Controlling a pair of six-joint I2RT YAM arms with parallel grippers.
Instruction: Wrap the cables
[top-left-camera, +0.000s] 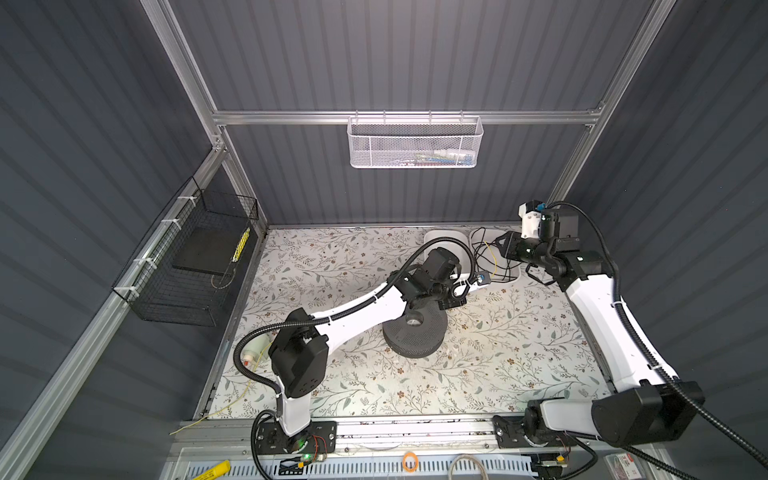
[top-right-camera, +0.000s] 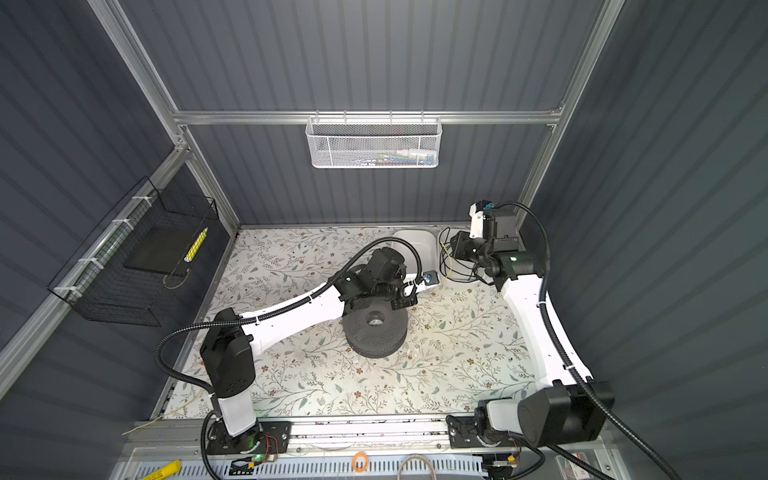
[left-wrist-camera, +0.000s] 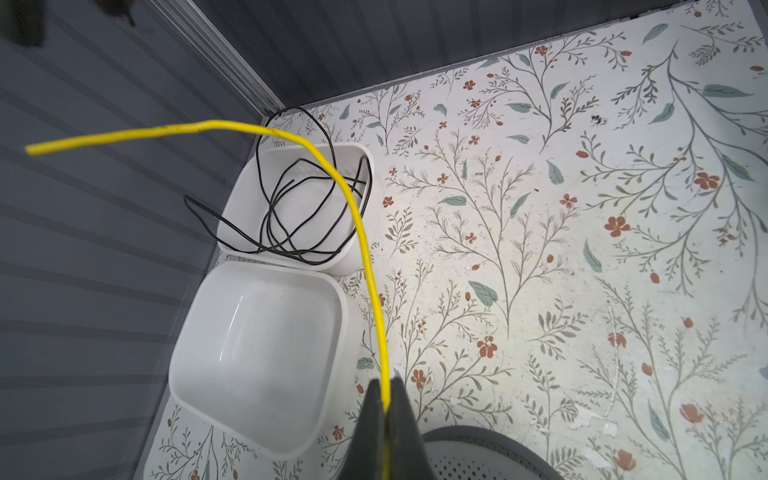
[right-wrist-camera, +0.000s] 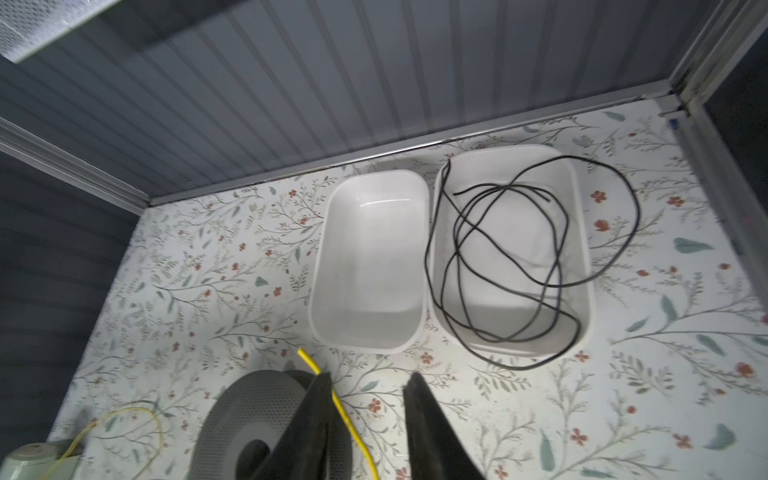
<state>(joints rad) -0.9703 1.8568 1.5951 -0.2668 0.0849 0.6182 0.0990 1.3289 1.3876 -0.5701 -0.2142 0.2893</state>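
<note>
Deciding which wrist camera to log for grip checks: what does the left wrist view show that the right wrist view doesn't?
Only left wrist: the left gripper shut on the yellow wire, its free end curving away. Only right wrist: the right gripper with jaws apart, the wire beside one finger, plus a pale green object. Both: an empty white bin, a second white bin holding black cable, a grey perforated spool.

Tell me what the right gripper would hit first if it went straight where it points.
Likely the empty white bin, dead ahead of the open right gripper; depth unclear.
</note>
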